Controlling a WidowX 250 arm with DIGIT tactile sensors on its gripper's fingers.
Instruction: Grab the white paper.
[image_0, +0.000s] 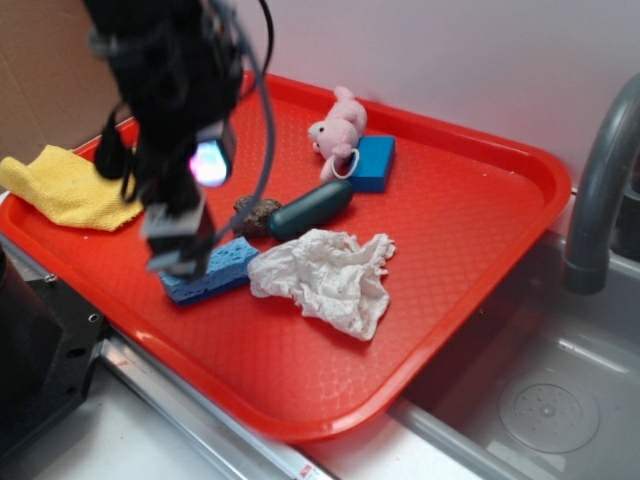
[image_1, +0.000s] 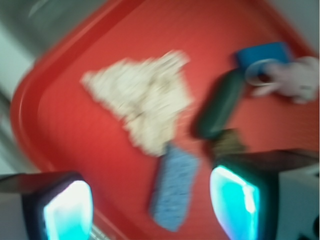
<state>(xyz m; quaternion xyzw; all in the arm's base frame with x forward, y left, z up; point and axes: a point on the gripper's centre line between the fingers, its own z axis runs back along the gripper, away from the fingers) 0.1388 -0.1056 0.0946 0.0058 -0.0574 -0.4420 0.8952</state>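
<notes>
On red tray (image_0: 480, 200), white paper (image_0: 325, 278), beside steel sink (image_0: 560, 400), faucet (image_0: 600, 190)

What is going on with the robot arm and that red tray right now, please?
The gripper hangs open above the red tray, holding nothing. The white paper lies crumpled on the tray, untouched, with a blue sponge touching its edge. A dark green object, pink plush toy and yellow cloth lie nearby.

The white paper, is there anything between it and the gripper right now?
Partly. The blue sponge lies just under the open gripper, with one end close to the near edge of the white paper. The paper's top is uncovered, so a descent from above looks clear.
</notes>
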